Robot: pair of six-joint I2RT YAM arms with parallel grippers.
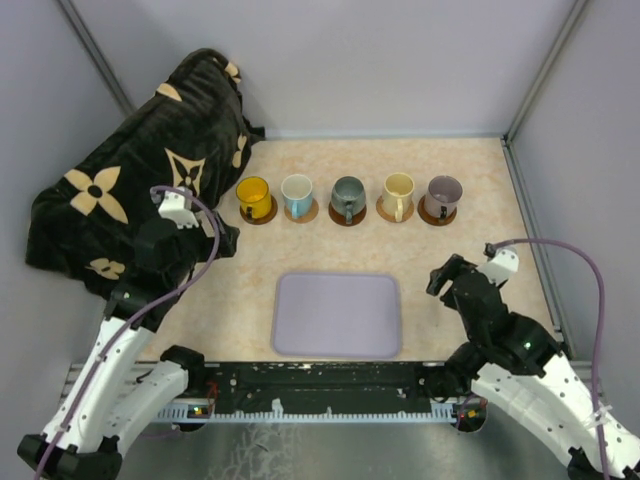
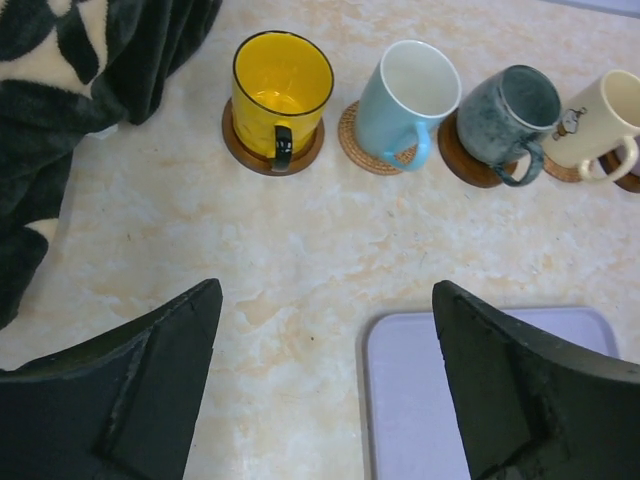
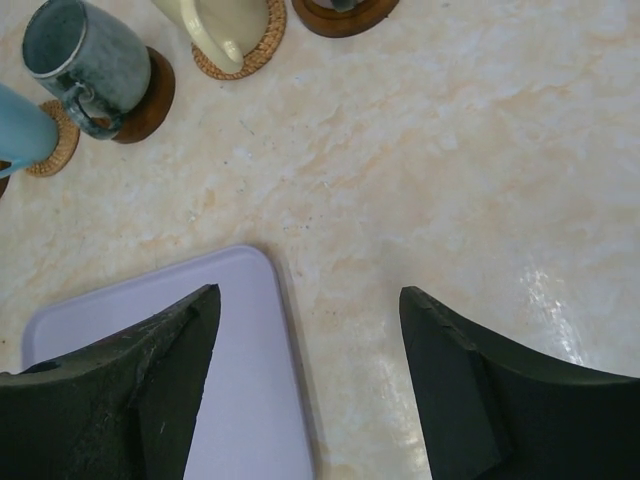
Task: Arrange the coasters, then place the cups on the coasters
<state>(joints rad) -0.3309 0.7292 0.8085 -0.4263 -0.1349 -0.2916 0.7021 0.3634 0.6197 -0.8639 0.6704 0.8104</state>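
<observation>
Currently the fingers of left gripper [image 2: 326,300] and right gripper [image 3: 308,295] are spread, gripping nothing, clear of the row, presumably since no cup needs holding. Beyond the tray [image 1: 337,315], five cups [image 1: 348,193] each stand on coasters [image 2: 348,135] across the far table [image 1: 475,200].

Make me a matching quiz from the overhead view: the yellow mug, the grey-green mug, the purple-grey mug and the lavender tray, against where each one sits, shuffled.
Things:
1. yellow mug
2. grey-green mug
3. purple-grey mug
4. lavender tray

Places:
A. middle of the mug row
B. right end of the mug row
C. in front of the row, nearer the arm bases
D. left end of the mug row

Pairs: 1-D, 2-A, 3-B, 4-C
</observation>
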